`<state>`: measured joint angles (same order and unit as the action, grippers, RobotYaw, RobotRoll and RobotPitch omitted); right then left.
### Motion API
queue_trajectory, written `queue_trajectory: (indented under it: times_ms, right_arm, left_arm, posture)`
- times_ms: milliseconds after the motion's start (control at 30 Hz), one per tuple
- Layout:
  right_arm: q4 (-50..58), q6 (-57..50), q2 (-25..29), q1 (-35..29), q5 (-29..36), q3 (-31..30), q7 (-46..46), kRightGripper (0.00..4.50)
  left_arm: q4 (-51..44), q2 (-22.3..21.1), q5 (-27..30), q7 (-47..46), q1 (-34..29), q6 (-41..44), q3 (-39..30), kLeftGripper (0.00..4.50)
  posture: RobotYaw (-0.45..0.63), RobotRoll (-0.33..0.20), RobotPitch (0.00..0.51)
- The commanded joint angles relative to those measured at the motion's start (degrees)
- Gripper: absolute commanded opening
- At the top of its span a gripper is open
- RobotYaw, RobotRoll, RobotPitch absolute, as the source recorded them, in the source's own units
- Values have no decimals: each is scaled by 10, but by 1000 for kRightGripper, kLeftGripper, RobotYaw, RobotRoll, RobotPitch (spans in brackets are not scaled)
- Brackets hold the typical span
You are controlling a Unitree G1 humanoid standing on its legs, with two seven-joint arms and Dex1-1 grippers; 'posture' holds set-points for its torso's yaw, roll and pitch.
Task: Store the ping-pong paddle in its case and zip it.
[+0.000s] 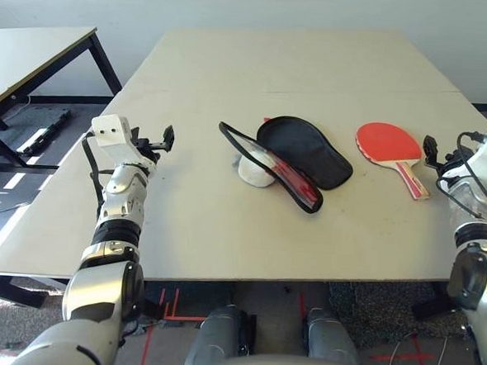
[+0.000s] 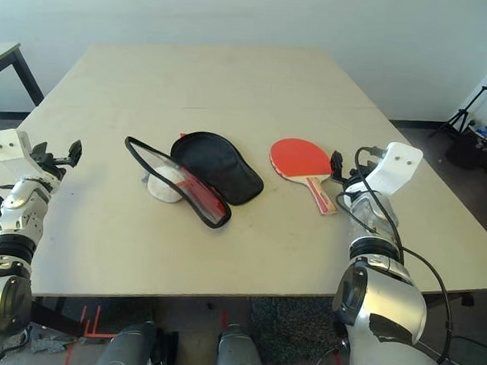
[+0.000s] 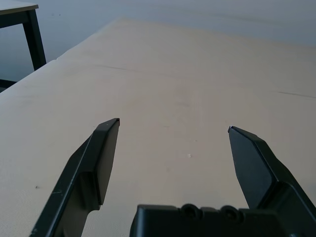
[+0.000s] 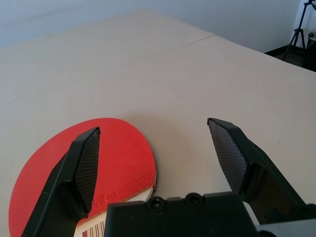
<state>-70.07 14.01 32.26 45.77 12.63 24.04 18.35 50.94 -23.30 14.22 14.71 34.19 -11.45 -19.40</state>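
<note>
The ping-pong paddle [image 1: 390, 145] lies flat on the table's right side, red face up, its wooden handle [image 1: 413, 180] pointing toward the near edge. The case [image 1: 299, 157] lies unzipped in the middle, black lining showing, its red half propped up on a white fluffy ball [image 1: 255, 171]. My right gripper [image 1: 430, 151] is open just right of the paddle's handle; its wrist view shows the red face [image 4: 118, 158] below its fingers [image 4: 86, 160]. My left gripper [image 1: 167, 138] is open over bare table, well left of the case, with nothing between its fingers [image 3: 101, 158].
A second table [image 1: 28, 58] stands off to the left. A tripod [image 2: 471, 110] and clutter sit on the floor at the far right. The wooden tabletop [image 1: 316, 71] stretches bare behind the case.
</note>
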Motion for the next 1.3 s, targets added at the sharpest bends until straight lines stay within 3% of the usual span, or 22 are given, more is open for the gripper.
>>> queue_trajectory:
  times_ms: [33, 333, 667, 933, 1100, 1300]
  right_arm:
    - [-8, -6, 2, 8, -6, -8, 2, 4473]
    - [-9, -6, 1, 18, -7, -9, 1, 4473]
    - [-6, -5, 3, 18, -4, -6, 13, 4473]
    - [6, -23, 1, 24, -5, -17, 41, 4473]
    - [40, -100, 2, 29, 6, -24, 80, 4473]
    - [148, -239, 17, 23, -11, -64, 79, 4473]
  left_arm:
    - [-3, 3, 3, -3, -5, 6, -4, 4500]
    - [-25, -20, 11, -1, 17, 13, -12, 4500]
    - [-348, -49, 55, 96, 16, 232, 65, 4500]
    - [-505, -62, 72, 222, -12, 358, 180, 4500]
    - [-559, -53, 74, 270, -23, 392, 231, 4500]
    - [-556, -37, 65, 281, -21, 390, 255, 4500]
  posture:
    - [-12, 0, 0]
    - [-14, 0, 0]
    - [-10, 0, 0]
    - [-16, 0, 0]
    - [-36, 0, 0]
    - [-61, 0, 0]
